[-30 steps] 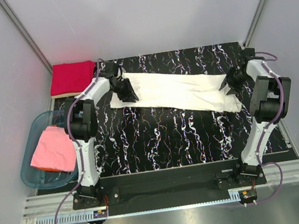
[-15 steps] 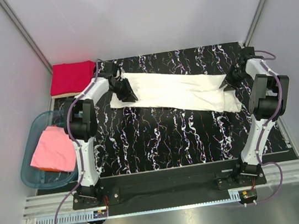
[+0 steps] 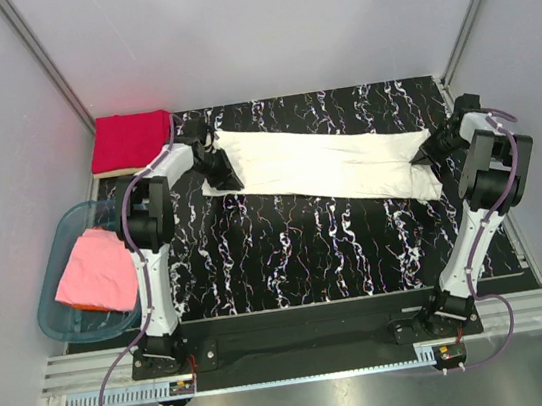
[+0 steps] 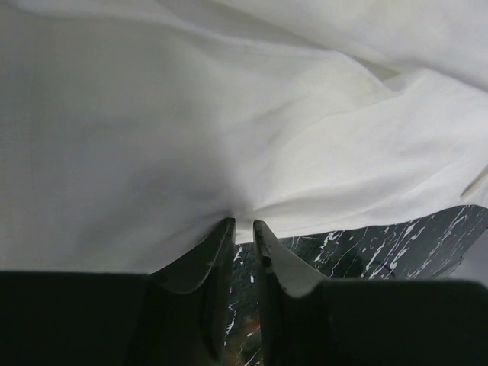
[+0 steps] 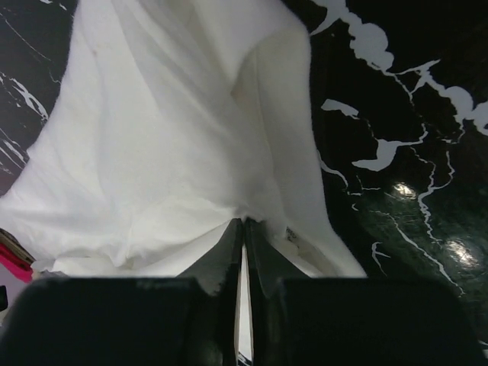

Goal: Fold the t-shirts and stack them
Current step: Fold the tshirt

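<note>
Top external, mid-fold: pinched the white t-shirt (image 3: pixel 321 164) at one end, with right hand (image 5: pixel 243 221) shut on cloth and left hand's fingers slightly apart at the other end; called next, likely, for gripping anew and folding over.

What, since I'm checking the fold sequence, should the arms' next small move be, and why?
Probably open both grippers, to grip the shirt anew. Only the right gripper pinches an end of the white shirt, which lies stretched across the mat; a fresh grip at both ends would ready it for folding.
</note>
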{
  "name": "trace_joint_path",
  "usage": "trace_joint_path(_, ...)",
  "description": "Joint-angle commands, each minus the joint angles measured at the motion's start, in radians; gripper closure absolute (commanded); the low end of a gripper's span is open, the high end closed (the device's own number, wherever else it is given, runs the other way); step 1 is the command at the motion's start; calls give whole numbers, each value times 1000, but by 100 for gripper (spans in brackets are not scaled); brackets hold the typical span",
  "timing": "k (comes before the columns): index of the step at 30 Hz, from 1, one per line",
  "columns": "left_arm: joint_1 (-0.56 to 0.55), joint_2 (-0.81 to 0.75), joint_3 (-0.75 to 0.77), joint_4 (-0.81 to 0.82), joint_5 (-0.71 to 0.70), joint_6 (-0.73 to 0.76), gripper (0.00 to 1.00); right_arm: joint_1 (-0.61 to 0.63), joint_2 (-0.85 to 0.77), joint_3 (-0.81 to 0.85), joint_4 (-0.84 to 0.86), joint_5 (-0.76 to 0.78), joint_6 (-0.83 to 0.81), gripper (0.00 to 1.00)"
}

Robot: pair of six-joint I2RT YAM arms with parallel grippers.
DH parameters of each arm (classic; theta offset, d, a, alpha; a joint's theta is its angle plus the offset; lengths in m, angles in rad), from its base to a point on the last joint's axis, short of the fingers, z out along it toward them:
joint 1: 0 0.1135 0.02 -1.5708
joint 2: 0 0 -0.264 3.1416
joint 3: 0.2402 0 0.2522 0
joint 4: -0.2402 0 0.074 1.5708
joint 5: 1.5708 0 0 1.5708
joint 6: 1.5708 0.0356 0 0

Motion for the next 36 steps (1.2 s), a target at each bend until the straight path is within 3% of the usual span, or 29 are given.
trace_joint_path(1, 13, -10, -23, 2, -52, 32, 77, -2, -2, 27, 48, -32, 29, 91)
trace_joint_path(3, 14, -17, -31, 1, -63, 40, 77, -14, 1, 26, 46, -43, 29, 89)
trace_joint_path(8, 17, -49, -37, -13, -83, 65, 77, -23, -28, 7, 37, -86, 14, 68)
trace_joint_path(15, 11, -120, -31, -18, -69, 78, 74, -23, -153, -36, -52, -61, -86, 52)
trace_joint_path(20, -10, -112, 7, -13, 1, 66, 74, -22, -154, -70, -52, -109, -158, 54)
trace_joint_path(24, -58, -94, 58, 18, 70, 34, 74, -20, -159, -80, -52, -112, -152, 64)
trace_joint_path(27, -110, -82, 62, 122, 159, -44, 72, -22, -197, -118, -53, -100, -134, 64)
trace_joint_path(29, -157, -65, 65, 200, 195, -78, 66, -22, -234, -143, -69, -78, -123, 57)
trace_joint_path(36, -291, 0, 32, 484, 244, -291, 60, -22, -367, -312, -81, -73, -88, 50)
